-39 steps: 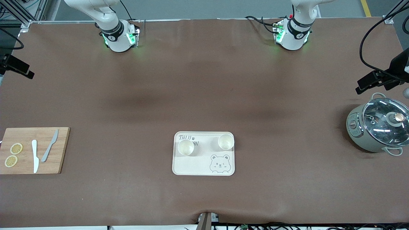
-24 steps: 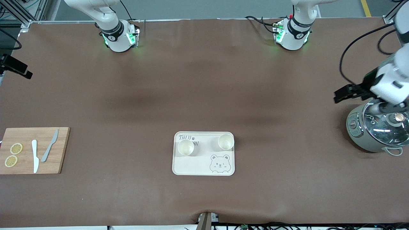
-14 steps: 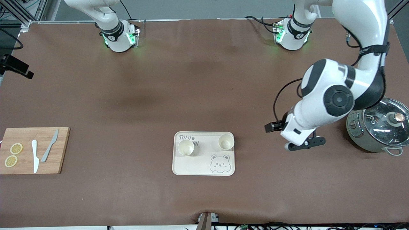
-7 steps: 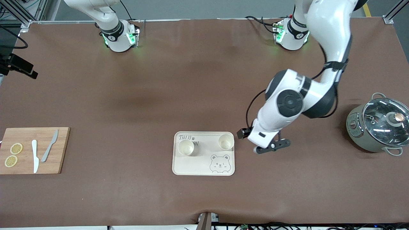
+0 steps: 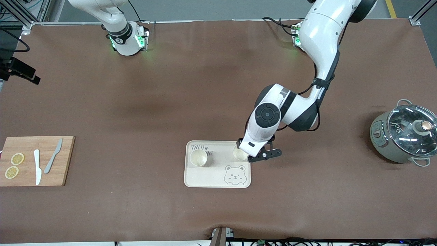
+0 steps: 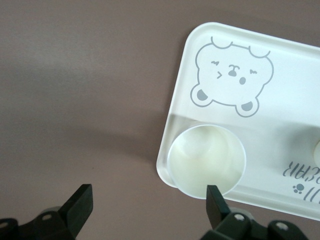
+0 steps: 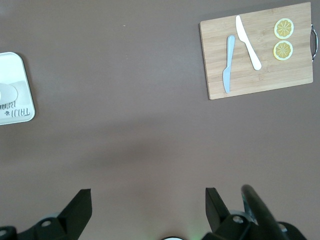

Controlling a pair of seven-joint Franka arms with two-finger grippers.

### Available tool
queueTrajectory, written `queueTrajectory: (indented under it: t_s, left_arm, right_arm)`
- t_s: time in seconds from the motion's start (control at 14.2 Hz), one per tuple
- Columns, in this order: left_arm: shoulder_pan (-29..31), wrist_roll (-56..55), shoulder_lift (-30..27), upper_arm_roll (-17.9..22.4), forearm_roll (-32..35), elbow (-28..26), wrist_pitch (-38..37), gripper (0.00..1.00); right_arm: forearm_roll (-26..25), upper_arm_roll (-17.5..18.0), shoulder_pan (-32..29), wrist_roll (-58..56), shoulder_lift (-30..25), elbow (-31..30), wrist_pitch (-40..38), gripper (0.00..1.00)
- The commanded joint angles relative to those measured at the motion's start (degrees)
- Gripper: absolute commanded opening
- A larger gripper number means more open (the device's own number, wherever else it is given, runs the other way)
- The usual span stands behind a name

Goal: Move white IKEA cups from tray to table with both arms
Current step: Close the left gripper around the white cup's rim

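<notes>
Cups (image 5: 199, 158) on the tray (image 5: 211, 177) look light, rigid and smooth; grip across the rim. Left gripper (image 6: 147, 207) hovers open-jawed over the corner cup (image 6: 206, 161); right gripper (image 7: 147, 207) waits, jaws open.

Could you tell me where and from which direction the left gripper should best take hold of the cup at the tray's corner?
Probably from straight above, across the rim. The cup stands upright and open-mouthed in the corner of the tray, tapering downward, so its rim is the widest hold. The left gripper, open, is over the tray edge beside it, not yet centred, and would need to shift over the cup before descending.
</notes>
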Motion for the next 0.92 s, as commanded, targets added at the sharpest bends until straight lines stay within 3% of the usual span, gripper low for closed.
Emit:
queueTrajectory:
  t_s: [0.0,0.35,0.42,0.63,0.7,0.85]
  left_arm:
    - [-1.07,-1.39,2.78,0.63,1.52,1.38,2.84,1.00]
    - [-0.90,-1.74,5.60,0.63,1.52,1.38,5.83,0.72]
    - [-0.90,-2.27,5.86,0.63,1.52,1.38,5.93,0.60]
    - [-0.54,-3.33,5.86,0.63,1.34,1.38,5.93,0.11]
    - [-0.54,-3.41,5.86,0.63,1.34,1.38,5.93,0.00]
    - [-0.46,-3.15,5.86,0.63,1.34,1.47,5.93,0.00]
  right_arm:
    - [-0.88,-0.18,0.29,0.76,-0.14,0.62,-0.20,1.00]
    - [-0.79,-0.18,0.20,0.76,-0.14,0.62,-0.20,1.00]
    - [-0.79,-0.18,0.20,0.76,-0.14,0.62,-0.20,1.00]
    - [-0.79,-0.18,0.20,0.76,-0.14,0.62,-0.20,1.00]
    - [-0.79,-0.18,0.20,0.76,-0.14,0.62,-0.20,1.00]
    - [-0.79,-0.18,0.20,0.76,-0.14,0.62,-0.20,1.00]
